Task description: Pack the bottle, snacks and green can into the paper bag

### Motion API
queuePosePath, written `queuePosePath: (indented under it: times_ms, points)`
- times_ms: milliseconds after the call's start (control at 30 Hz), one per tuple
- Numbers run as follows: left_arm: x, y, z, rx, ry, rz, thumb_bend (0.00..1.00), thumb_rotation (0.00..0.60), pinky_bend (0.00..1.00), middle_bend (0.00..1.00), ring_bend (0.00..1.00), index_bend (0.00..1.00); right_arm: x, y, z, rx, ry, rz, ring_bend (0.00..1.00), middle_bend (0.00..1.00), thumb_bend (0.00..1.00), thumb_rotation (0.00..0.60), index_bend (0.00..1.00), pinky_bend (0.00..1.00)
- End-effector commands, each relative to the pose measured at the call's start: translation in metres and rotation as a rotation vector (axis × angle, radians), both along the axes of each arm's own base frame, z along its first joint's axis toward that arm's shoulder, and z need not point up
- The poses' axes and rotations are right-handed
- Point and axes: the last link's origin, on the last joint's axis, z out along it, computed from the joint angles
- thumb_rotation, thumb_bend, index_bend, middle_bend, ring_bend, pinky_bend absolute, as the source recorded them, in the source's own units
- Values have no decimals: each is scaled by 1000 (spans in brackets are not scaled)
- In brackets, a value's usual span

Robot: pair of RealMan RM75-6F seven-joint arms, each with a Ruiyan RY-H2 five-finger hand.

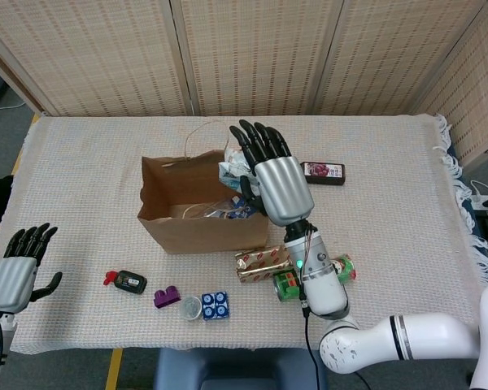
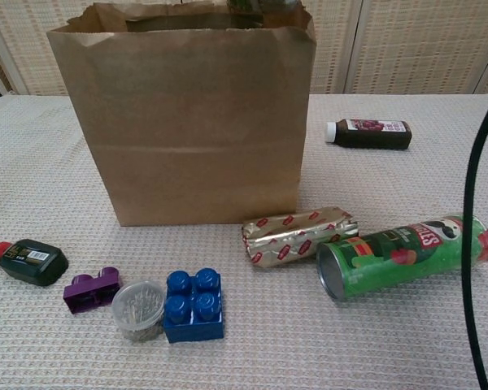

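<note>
The brown paper bag (image 1: 203, 226) (image 2: 187, 122) stands upright with its mouth open. My right hand (image 1: 270, 177) hovers over its right rim, fingers stretched out, thumb pinching a silver snack bag (image 1: 229, 172) that dips into the opening and is mostly hidden by the hand. A gold-wrapped snack (image 1: 263, 262) (image 2: 297, 234) lies in front of the bag, with the green can (image 1: 289, 285) (image 2: 403, 253) on its side beside it. The dark bottle (image 1: 325, 172) (image 2: 370, 133) lies behind, to the right. My left hand (image 1: 16, 264) hovers open at the table's front left edge.
In front of the bag sit a black item with a red cap (image 1: 128, 281) (image 2: 31, 262), a purple brick (image 1: 167, 296) (image 2: 92, 289), a small clear jar (image 1: 192, 307) (image 2: 138, 309) and a blue brick (image 1: 215, 305) (image 2: 193, 305). A black cable (image 2: 472, 203) hangs at the chest view's right.
</note>
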Motion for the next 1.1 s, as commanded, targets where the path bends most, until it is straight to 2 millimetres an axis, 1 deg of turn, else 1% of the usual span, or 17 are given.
queuePosePath:
  times_ms: [33,100,267,400,533,633,767,933,1100]
  points:
    - [0,0,0,0,0,0,342,600,0,0,0,52,4,1,-5,11,16,-9,0,13,302,600,0,78]
    - [0,0,0,0,-1,0,342,600,0,0,0,52,7,2,-8,21,16,-11,0,13,228,600,0,76]
    - [0,0,0,-1,-1,0,342,600,0,0,0,52,20,6,-13,58,-12,12,0,13,123,600,0,68]
    - [0,0,0,-1,-3,0,342,600,0,0,0,52,25,12,-16,67,-6,34,0,13,110,600,0,65]
    - [-1,0,0,-3,-5,-1,342,600,0,0,0,52,17,17,-15,69,30,33,0,13,110,600,0,63]
    - [-1,0,1,-4,-7,-1,342,600,0,0,0,52,-2,21,-10,89,89,27,0,13,110,600,0,60]
    - [-1,0,1,-4,-3,-2,343,600,0,0,0,52,-42,29,2,113,178,16,0,13,110,600,0,59]
    - [0,0,0,1,4,-1,343,600,0,0,0,52,-89,38,18,170,214,10,0,13,110,600,0,59]
    - [0,0,-1,7,11,1,343,600,0,0,0,52,-133,50,28,231,278,7,0,14,89,600,0,59]
